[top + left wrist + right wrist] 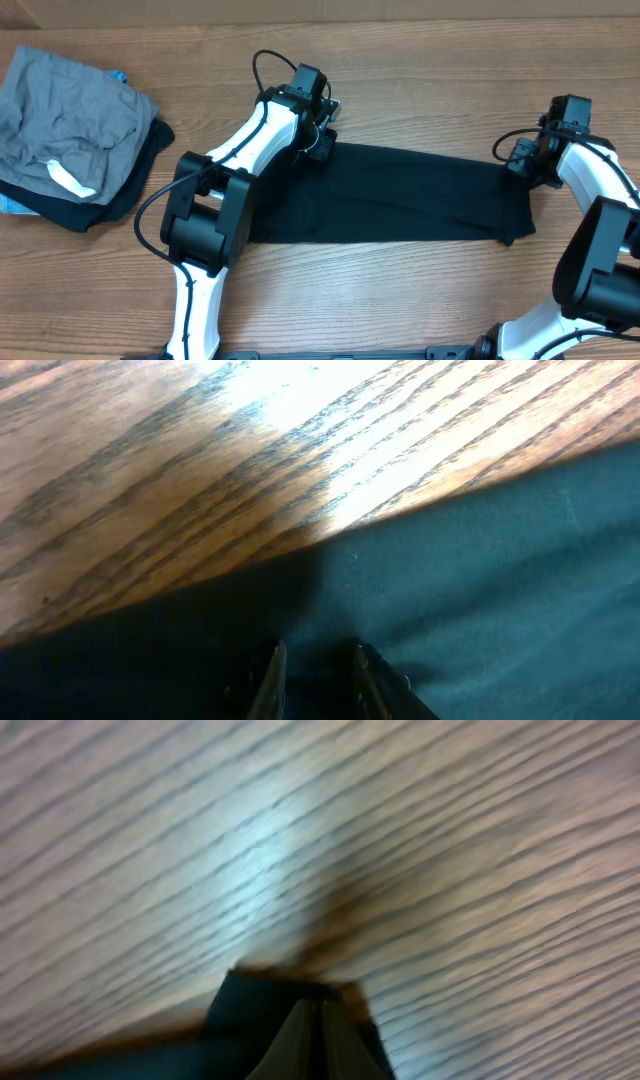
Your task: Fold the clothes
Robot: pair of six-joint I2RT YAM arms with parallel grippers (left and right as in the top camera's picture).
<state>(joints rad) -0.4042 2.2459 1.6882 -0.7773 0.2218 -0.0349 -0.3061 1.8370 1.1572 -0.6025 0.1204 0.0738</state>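
The left tool [318, 141] is part open and the right tool [522, 160] clamped on a far corner of the black T-shirt [400, 195], which lies flat across the desk [420, 60], likely for folding.

The left arm [235, 160] hides the 9 o'clock end of the black T-shirt [420, 195]. The dark garment [130, 200] lies mostly under the grey garment [75, 115]. The right wrist view is blurred, with the shirt cut off at 6 o'clock.

The wooden table [420, 60] carries the clothes [420, 195] spread flat at centre — a garment pile [70, 130] at far left.
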